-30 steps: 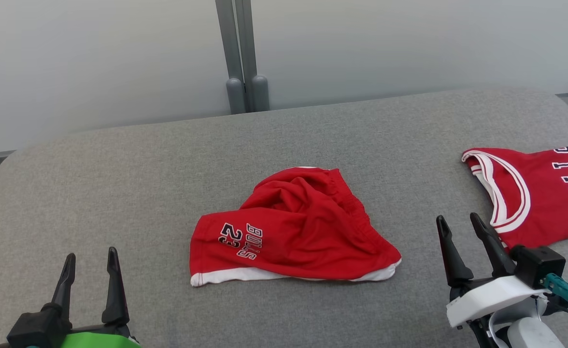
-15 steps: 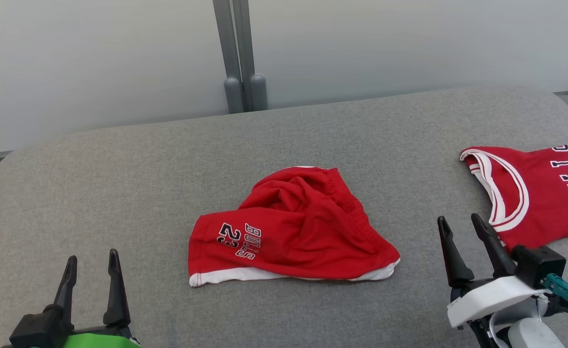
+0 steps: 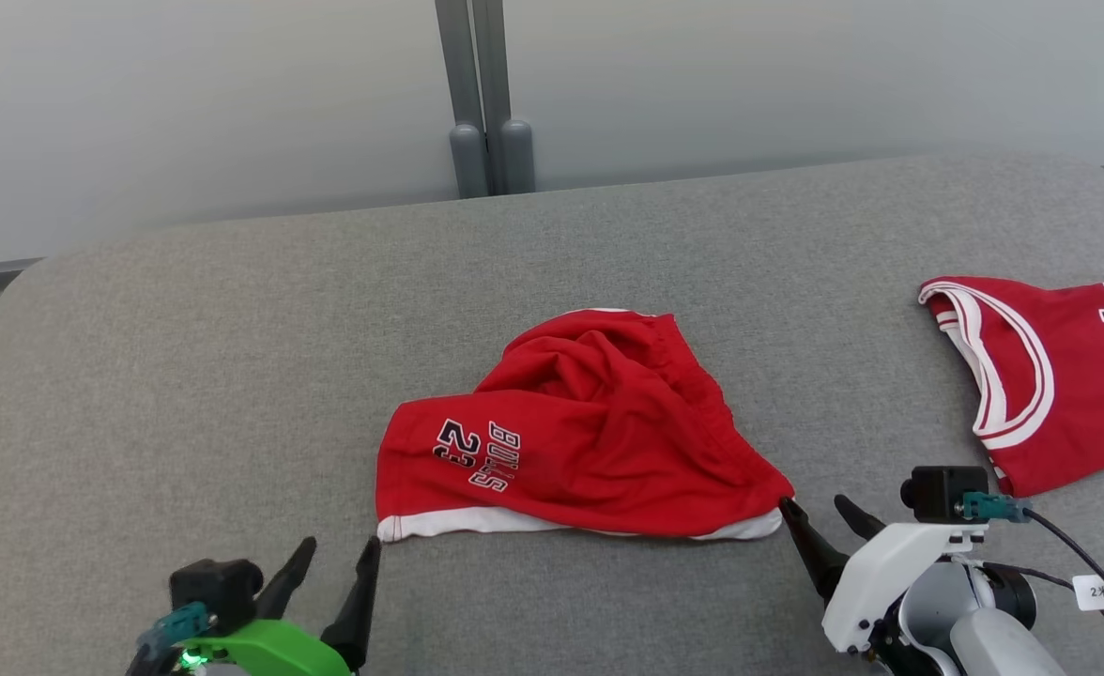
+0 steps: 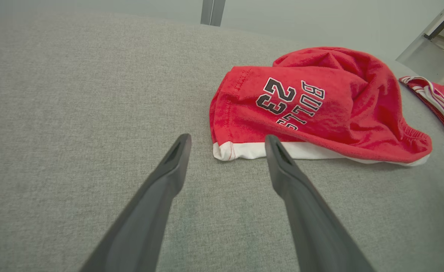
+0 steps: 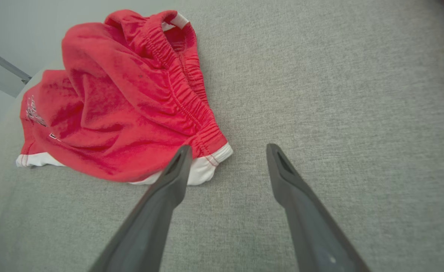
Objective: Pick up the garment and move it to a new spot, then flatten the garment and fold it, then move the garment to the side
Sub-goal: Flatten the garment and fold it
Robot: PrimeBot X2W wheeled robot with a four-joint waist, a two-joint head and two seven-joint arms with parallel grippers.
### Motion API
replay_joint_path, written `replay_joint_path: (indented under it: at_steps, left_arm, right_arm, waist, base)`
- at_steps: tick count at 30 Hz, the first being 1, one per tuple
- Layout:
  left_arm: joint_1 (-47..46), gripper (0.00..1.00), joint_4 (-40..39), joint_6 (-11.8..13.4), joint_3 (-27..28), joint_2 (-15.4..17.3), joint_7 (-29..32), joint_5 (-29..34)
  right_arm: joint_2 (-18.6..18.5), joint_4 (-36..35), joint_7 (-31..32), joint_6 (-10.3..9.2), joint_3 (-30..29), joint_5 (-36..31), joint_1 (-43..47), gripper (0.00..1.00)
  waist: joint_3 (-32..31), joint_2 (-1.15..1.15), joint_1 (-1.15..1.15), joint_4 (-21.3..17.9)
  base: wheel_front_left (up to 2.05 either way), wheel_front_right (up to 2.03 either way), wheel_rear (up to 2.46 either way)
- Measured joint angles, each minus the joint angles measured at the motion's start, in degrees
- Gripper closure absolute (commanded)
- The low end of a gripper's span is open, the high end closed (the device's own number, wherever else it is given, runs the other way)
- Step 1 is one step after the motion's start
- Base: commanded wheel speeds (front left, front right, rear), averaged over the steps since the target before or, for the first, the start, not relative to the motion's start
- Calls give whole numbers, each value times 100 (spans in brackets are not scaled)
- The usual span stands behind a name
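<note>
- at the surface's middle, red shorts lie crumpled.
- left gripper and right gripper, both wide, flank the hem corners, likely for a two-point lift.

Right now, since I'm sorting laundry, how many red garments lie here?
2: crumpled shorts at the centre, and a jersey at the right, partly cut off by the picture's edge.

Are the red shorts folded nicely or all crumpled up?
Crumpled. The red shorts lie bunched in a wrinkly heap with deep creases.
</note>
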Motion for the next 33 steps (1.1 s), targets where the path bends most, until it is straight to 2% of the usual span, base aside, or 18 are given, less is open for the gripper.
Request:
replay_joint_path:
  at_steps: [5,12,19,22,26,29,30,32,33]
  left_arm:
    - [-273,0,220,-124,-296,-19,436,-169]
    - [-709,0,689,-194,-614,-77,623,-182]
    - [-1059,0,1140,-236,-804,-142,555,-189]
    - [-1241,0,1329,-141,-717,-142,379,-156]
    - [-1424,0,1636,-145,-756,-168,307,-144]
    - [-1570,0,1802,-179,-824,-214,283,-152]
    - [-1600,9,1850,-190,-835,-219,256,-154]
    - [-1661,51,1951,-194,-856,-221,208,-177]
    - [-1685,64,1995,-198,-868,-224,181,-189]
  right_arm:
    - [83,114,191,0,-162,-12,-195,0]
    - [167,223,491,0,-156,-7,-379,0]
    - [225,220,510,1,-124,-3,-447,0]
    - [242,222,503,1,-85,0,-487,0]
    - [248,215,485,1,-8,38,-510,0]
    - [242,214,483,0,53,71,-544,31]
    - [238,218,486,0,74,89,-550,44]
    - [229,229,488,0,118,116,-554,65]
    - [226,236,495,0,134,144,-554,89]
  waist:
    - [144,0,0,85]
    - [418,0,0,145]
    - [644,0,0,182]
    - [702,0,0,184]
    - [773,0,0,178]
    - [813,0,0,159]
    - [820,0,0,152]
    - [826,0,0,135]
    - [821,0,0,131]
  base:
    - [0,0,0]
    - [0,0,0]
    - [0,0,0]
    - [0,0,0]
    - [0,0,0]
    - [0,0,0]
    - [0,0,0]
    - [0,0,0]
    - [0,0,0]
